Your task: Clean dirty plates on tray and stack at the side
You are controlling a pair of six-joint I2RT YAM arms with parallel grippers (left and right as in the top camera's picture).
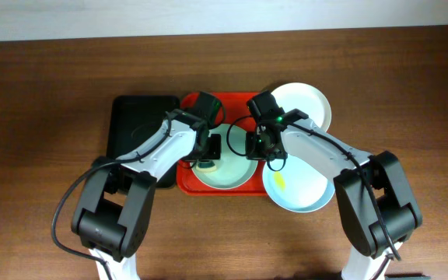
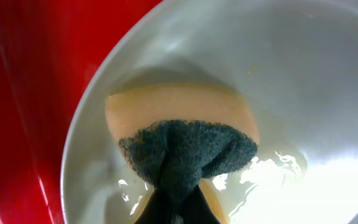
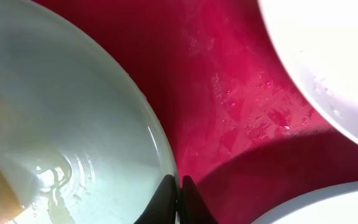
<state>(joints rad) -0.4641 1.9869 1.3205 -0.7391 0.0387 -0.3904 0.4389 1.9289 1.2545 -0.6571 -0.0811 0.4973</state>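
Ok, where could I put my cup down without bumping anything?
Bare wood lies left of the black tray, and more lies right of the white plate. The red tray in the middle is crowded with a pale blue plate and both arms.

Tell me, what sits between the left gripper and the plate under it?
A yellow sponge with a green scouring pad: the left gripper pinches it, and it rests in the plate on the red tray. The left wrist view shows it.

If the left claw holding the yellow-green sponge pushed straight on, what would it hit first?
Probably the pale round plate on the red plastic tray; the sponge in the left gripper seems to rest on it.
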